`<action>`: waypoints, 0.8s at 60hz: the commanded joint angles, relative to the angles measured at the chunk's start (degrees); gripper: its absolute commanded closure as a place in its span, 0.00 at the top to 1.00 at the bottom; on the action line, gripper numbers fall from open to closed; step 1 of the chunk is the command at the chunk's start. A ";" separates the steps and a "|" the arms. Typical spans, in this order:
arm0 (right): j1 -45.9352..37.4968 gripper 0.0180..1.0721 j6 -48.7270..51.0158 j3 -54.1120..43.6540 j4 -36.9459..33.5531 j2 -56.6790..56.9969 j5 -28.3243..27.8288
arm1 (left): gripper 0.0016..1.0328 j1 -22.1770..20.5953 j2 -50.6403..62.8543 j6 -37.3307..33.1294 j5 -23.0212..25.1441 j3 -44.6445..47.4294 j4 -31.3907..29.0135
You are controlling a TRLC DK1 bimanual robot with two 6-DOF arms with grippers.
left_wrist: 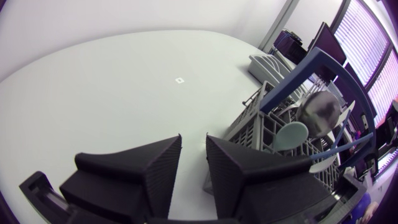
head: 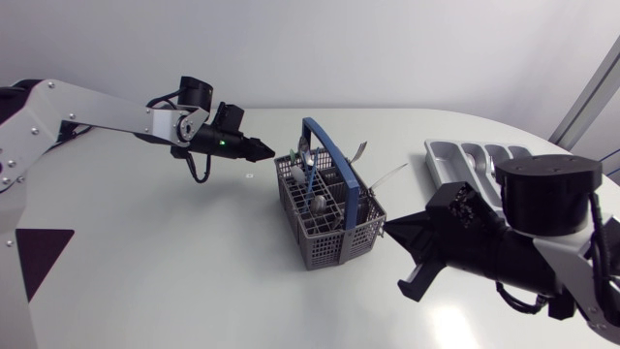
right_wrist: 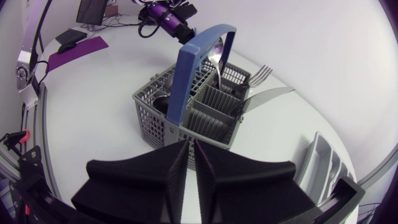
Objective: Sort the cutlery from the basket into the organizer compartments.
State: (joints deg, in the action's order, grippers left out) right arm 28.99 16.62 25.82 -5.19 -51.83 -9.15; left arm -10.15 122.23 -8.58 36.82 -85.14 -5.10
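Hardly any of the task appeared to have been done. The cutlery basket (head: 320,242), grey with a blue handle (head: 334,160), was seen standing on the white table (head: 145,262) near its middle, and it was still loaded. A spoon (head: 308,155) was propped upright under the handle, a fork (head: 358,150) and a table knife (head: 392,174) were leaning out over the far rim, and another spoon bowl (head: 318,204) was lying lower in a compartment.

The grey organizer (head: 455,155) was placed well apart from the basket, toward the right arm's side. At least one of its compartments that could be seen held cutlery, though part of the organizer was hidden behind that arm.

The left gripper (left_wrist: 193,146) was held just beside the basket's wall, its fingers parted by a narrow gap and nothing caught between them. The right gripper (right_wrist: 190,146) was pointed at the basket's opposite side, near it but not touching. Its fingers were brought almost together, with only a slit left, and nothing was held.

Every piece left in the basket was judged still to be lifted out and sorted.
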 commanded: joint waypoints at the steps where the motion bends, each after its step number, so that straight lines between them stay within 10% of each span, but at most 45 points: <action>1: -0.52 0.10 1.48 -2.01 1.41 -2.57 -0.87 | 0.24 -0.04 3.80 1.55 2.38 -5.12 -2.72; 48: -5.17 0.09 0.87 3.97 17.50 -24.72 0.97 | 0.21 -0.13 -1.39 -16.73 16.97 3.05 -17.31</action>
State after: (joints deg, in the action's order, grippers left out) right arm 23.97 18.06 27.31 9.91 -73.89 -8.32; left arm -9.23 124.20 -22.37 50.70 -86.30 -20.49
